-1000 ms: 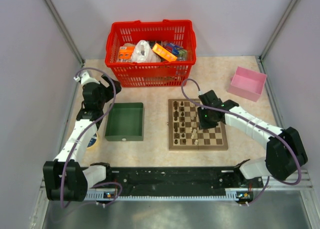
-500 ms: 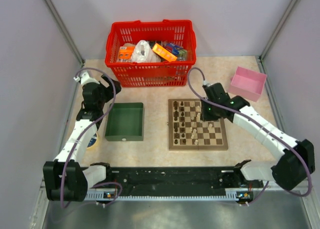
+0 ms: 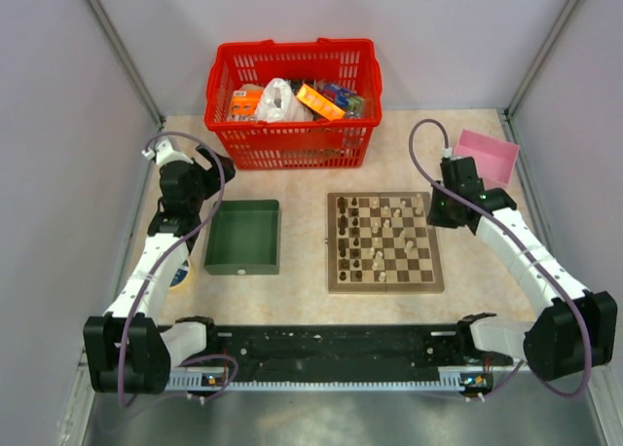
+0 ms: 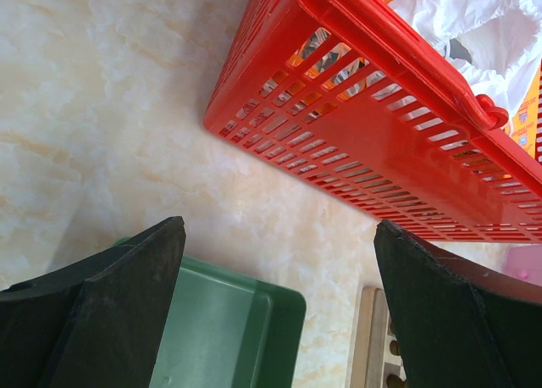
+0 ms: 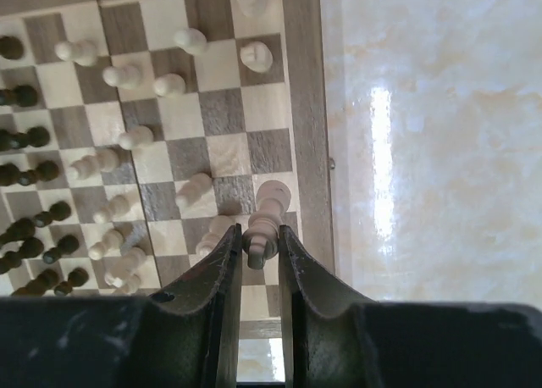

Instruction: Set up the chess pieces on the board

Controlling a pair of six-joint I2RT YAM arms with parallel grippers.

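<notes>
Marbled beige surface carries the square wooden checkered chessboard; by its right rim the right pincer is pinched narrow on a pale tan wooden chess piece, tilted over an edge square. Released crooked, it could topple into the neighbouring pale pieces just beside it. Left pincer gapes wide, holding nothing, near the red plastic basket

At the bottom centre, the right hand pinches a pale tan wooden chess piece near the right rim of the checkered wooden chessboard. At far left stand dark brown pieces; the beige marbled desk fills the right.
</notes>
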